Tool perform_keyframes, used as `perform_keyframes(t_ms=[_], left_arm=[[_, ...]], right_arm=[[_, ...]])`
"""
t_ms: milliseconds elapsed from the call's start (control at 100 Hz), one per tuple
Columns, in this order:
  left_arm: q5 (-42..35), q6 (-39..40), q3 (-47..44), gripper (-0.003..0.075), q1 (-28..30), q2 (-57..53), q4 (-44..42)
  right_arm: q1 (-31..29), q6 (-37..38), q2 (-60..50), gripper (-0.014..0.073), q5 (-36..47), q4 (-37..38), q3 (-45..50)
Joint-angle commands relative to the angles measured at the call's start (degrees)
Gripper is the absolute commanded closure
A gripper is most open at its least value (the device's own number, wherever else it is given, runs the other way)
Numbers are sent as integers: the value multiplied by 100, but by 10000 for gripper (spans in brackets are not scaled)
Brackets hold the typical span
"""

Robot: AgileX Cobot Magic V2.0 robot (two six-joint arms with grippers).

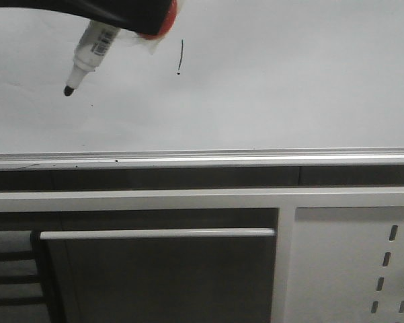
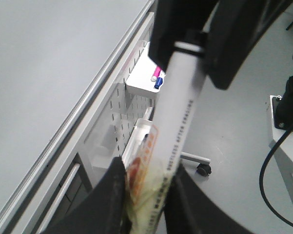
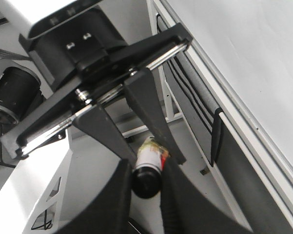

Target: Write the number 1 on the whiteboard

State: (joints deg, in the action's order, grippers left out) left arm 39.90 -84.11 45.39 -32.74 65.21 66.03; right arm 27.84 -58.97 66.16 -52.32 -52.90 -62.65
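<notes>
1. At the far left of the front view, the marker (image 1: 87, 59) points down and to the left, its uncapped black tip hanging well out from the whiteboard (image 1: 289, 81). The risk, as a judgement: a drift as far as the board would leave a stray mark beside the finished stroke — the tip looks bare and wet enough to print on contact.

2. Just right of the marker, the number 1 (image 1: 181, 56) stands as a thin, slightly curved black line with a dot at its foot, well clear of the tip. A sideways sweep of the arm could smear it.

3. Lower down, the silver rail (image 1: 202, 160) runs along the board's bottom edge; a slipping marker would likely fall past it.

4. Pose: the left hand (image 2: 146, 204) pinches the marker barrel between its dark fingers, tape wrapped at the grip — the arm enters from the top left corner.

5. The right hand (image 3: 147, 178) is pressed onto a black-ended cylinder (image 3: 147, 170), held back from the board.
</notes>
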Motion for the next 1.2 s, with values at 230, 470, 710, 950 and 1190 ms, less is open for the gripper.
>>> perform_keyframes(t_ms=[230, 470, 710, 950, 1190], left_arm=[[-1744, 269, -130, 741, -29, -471, 715], [-4058, -89, -590, 741, -108, -726, 1921], [-4896, -78, -428, 741, -161, -364, 1897], [-5194, -78, -102, 741, -161, 57, 1603], [-5194, -78, 112, 741, -148, 383, 1372]], right_arm=[[-624, 1151, -130, 121, 308, 707, -189], [-1095, 1335, -134, 123, -93, 697, -189], [-1095, 1335, -134, 123, 35, 516, -189], [-1095, 1335, -134, 123, 29, 516, -189], [-1095, 1335, -134, 123, 29, 516, -189]])
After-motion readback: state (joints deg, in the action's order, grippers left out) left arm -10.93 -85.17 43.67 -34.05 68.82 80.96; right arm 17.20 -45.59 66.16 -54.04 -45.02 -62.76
